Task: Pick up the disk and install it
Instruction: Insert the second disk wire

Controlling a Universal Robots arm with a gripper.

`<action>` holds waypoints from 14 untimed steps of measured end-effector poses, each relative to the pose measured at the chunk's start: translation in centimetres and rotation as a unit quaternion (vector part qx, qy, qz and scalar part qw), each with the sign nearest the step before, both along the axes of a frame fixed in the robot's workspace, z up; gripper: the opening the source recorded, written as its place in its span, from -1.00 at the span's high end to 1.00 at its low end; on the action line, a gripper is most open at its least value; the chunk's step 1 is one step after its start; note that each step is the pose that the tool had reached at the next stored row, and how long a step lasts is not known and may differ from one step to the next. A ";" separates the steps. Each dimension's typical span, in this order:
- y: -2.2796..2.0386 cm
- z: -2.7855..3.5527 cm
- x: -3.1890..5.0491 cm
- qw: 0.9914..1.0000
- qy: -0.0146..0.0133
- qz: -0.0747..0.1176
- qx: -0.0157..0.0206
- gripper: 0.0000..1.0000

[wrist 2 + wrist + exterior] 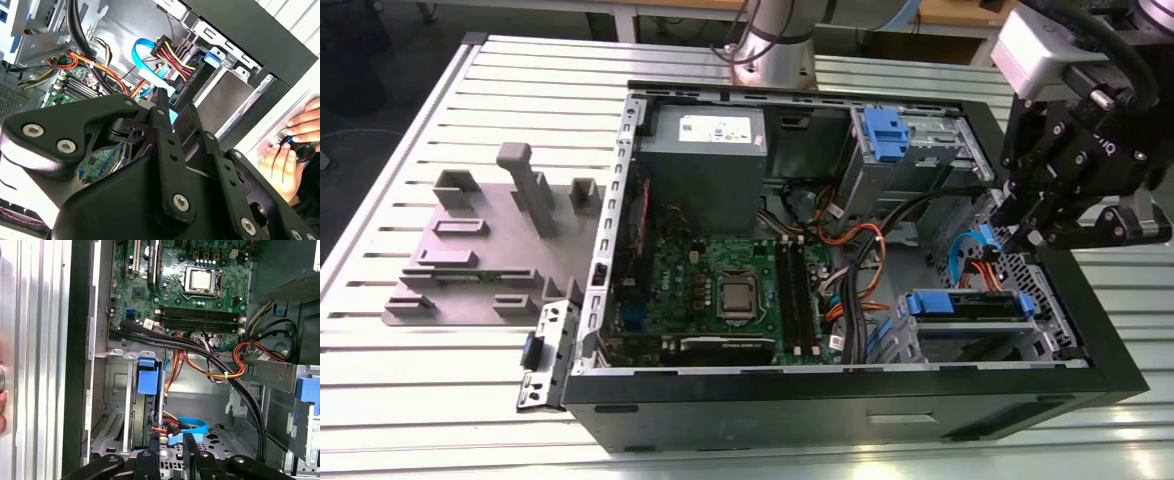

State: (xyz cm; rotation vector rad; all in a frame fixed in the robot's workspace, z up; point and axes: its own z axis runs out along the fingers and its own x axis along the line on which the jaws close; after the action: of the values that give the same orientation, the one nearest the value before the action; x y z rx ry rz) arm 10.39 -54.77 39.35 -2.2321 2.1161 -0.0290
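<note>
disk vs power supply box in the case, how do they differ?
Size: the power supply box is far bulkier; the disk is flat and thin.
Colour: the disk is edged by a blue frame; the power supply box is plain grey with a white sticker.
Place: the power supply box fills the far corner; the disk lies in a metal bay at the near corner, on the exterior view's right.
Both sit inside the open case.

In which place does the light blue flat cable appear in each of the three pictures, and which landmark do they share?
Exterior view: the light blue flat cable curves inside the case at that view's right, beside the dark arm head.
Second wrist view: it loops next to the red-yellow-black wire bundle.
First wrist view: it lies over the perforated metal floor.
Shared landmark: the green motherboard.
</note>
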 end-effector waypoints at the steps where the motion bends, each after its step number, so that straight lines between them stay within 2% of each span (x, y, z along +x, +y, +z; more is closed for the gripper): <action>1: 0.04 -0.04 0.00 1.000 0.000 0.000 0.000 0.35; 14: 0.61 -0.51 0.00 1.000 0.000 0.000 0.000 0.35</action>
State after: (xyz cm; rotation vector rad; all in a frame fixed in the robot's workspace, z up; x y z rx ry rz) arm 10.39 -54.16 38.84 -2.2319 2.1161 -0.0286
